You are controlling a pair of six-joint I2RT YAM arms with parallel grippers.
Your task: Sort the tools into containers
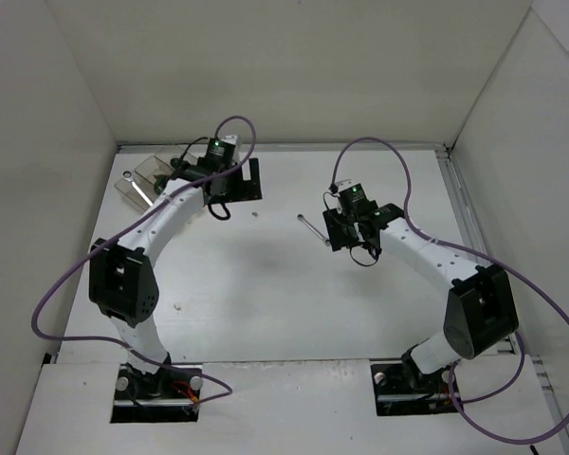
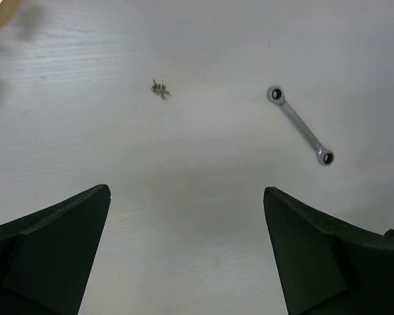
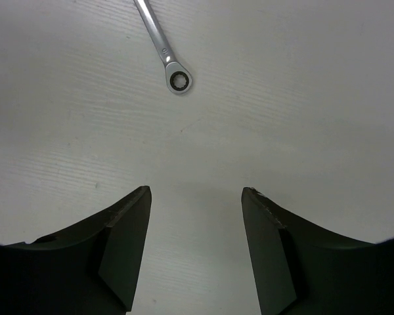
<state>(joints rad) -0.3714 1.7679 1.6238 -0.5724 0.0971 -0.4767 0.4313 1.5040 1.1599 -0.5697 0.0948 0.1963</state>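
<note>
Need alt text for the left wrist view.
A slim silver wrench lies diagonally on the white table, ahead and to the right of the left gripper, whose dark jaws stand wide apart and empty.

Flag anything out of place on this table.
One silver wrench lies loose on the table, outside the clear bins, just ahead of the open right gripper. It looks unsorted. A small dark speck of debris also sits on the table.
</note>
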